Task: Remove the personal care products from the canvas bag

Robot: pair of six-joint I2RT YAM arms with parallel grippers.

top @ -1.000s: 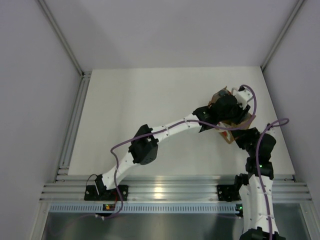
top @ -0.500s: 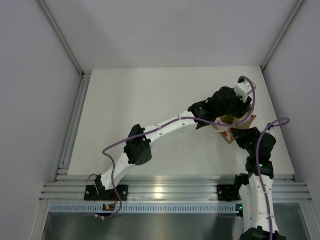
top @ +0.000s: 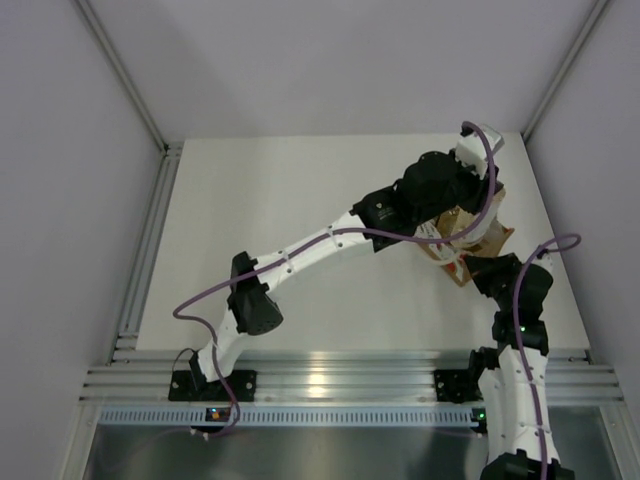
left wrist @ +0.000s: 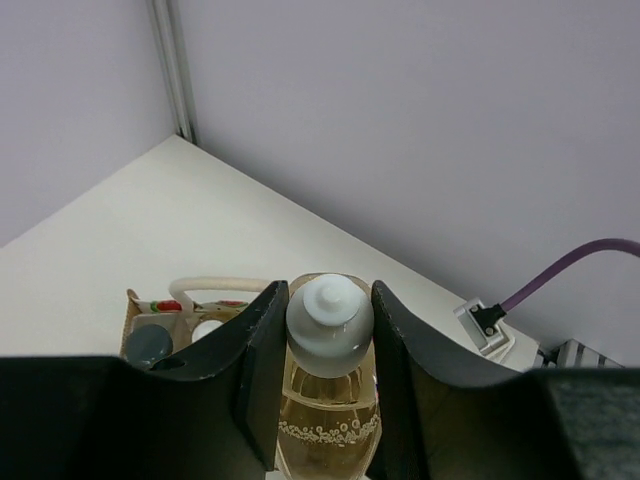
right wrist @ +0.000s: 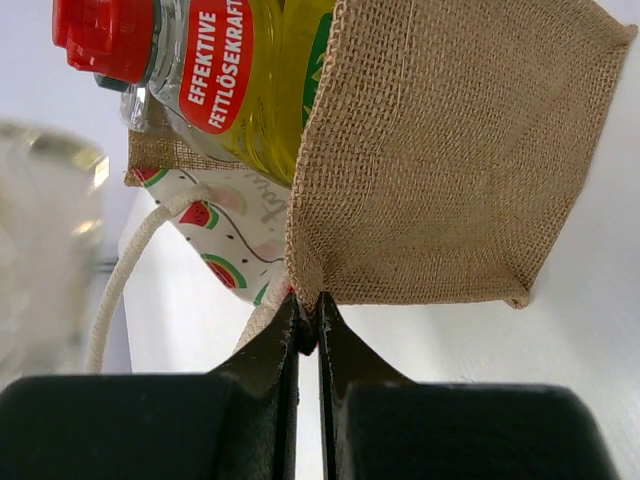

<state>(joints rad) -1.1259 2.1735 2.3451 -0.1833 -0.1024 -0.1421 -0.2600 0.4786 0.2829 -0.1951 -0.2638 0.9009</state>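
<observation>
My left gripper (left wrist: 330, 300) is shut on the neck of an amber-filled bottle with a white cap (left wrist: 329, 318) and holds it above the canvas bag (left wrist: 140, 318). In the bag's mouth show a dark grey cap (left wrist: 150, 345), a second white cap (left wrist: 207, 328) and a bit of red. In the top view my left gripper (top: 455, 190) is over the bag (top: 478, 232) at the table's far right. My right gripper (right wrist: 308, 320) is shut on the bag's burlap edge (right wrist: 450, 160) beside its rope handle. The yellow bottle with the red cap (right wrist: 100, 35) sticks out of the tilted bag.
Grey enclosure walls stand close behind and to the right of the bag. An aluminium rail (top: 330, 380) runs along the near table edge. The purple cable (top: 300, 265) hangs along my left arm. My right arm (top: 515, 300) is just in front of the bag.
My left gripper has risen and moved toward the back wall with the amber bottle, out of the bag. My right gripper still pinches the bag's edge.
</observation>
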